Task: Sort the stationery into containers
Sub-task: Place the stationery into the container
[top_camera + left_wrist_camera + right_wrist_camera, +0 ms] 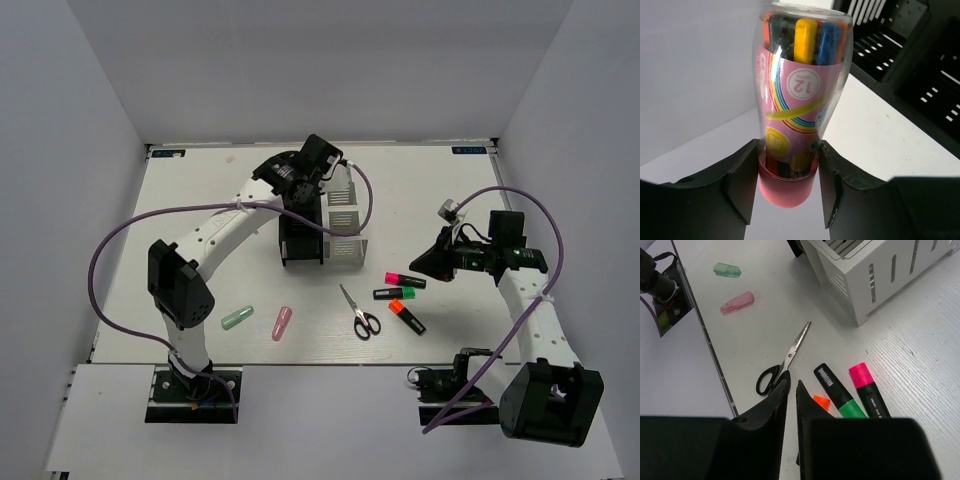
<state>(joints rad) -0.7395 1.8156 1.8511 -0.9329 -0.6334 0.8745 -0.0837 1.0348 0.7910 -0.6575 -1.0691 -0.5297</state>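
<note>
In the left wrist view my left gripper is shut on a clear tube full of coloured pens, gripping just above its pink cap. A black container stands to the right of the tube. From above, that gripper hovers over the black container and the white-grey container. My right gripper is open by a narrow gap, holding nothing, in the air to the right of the scissors. The green marker and the pink marker lie on the table below that gripper.
A pale-green capsule-like piece and a pink one lie on the table, left of the scissors. The white-grey container is beyond the markers. White walls enclose the table on three sides.
</note>
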